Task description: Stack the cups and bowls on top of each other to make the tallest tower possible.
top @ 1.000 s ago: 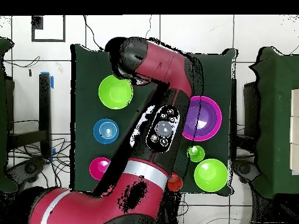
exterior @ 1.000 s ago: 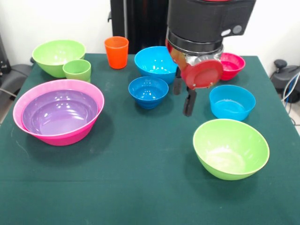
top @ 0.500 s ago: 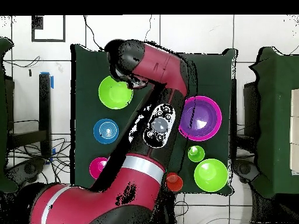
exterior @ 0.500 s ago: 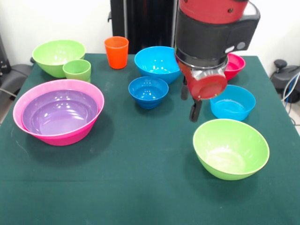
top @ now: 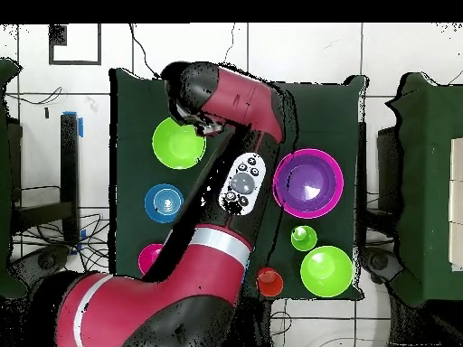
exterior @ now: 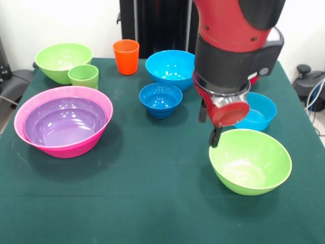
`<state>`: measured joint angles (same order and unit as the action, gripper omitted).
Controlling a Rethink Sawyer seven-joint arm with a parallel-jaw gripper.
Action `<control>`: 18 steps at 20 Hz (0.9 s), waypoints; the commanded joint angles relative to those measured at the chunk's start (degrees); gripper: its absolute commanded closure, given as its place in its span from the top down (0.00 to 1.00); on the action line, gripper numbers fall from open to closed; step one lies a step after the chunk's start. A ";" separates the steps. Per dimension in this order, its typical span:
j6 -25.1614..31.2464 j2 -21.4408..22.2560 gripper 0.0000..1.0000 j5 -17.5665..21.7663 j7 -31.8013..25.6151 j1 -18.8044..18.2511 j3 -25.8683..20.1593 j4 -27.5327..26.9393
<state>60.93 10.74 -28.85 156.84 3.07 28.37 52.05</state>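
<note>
My gripper [exterior: 209, 124] hangs open and empty over the far left rim of the lime green bowl [exterior: 250, 160] at the front right. In the overhead view the arm's wrist covers it beside that bowl [top: 178, 143]. The purple bowl [exterior: 63, 122] sits nested in the large pink bowl [exterior: 66, 150] at the left. A small blue bowl [exterior: 160, 99] and a larger blue bowl [exterior: 170, 68] stand mid-table. Behind the arm, a third blue bowl [exterior: 259, 113] shows in part. The orange cup [exterior: 126, 56], light green cup [exterior: 84, 76] and second lime green bowl [exterior: 62, 61] stand at the back left.
The arm hides most of the small red bowl [top: 147, 259], which peeks out in the overhead view. All things stand on a dark green table [exterior: 152, 173], with bare cloth along its front. A black pedestal and cables lie beyond the table's far edge.
The gripper has travelled from beside the small blue bowl toward the front right and lower, ending over the lime green bowl's rim. No bowl or cup has moved.
</note>
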 commanded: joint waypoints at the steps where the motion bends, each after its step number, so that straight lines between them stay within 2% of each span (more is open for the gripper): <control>1: -3.21 -4.04 1.00 -2.03 12.59 -0.32 -5.31 -2.50; 11: -5.13 -4.80 1.00 -4.80 11.26 -0.25 -5.97 -3.50; 18: -8.28 -5.22 1.00 -4.86 7.28 -0.56 -6.81 -1.63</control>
<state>58.99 6.41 -33.01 156.84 3.07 28.36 49.06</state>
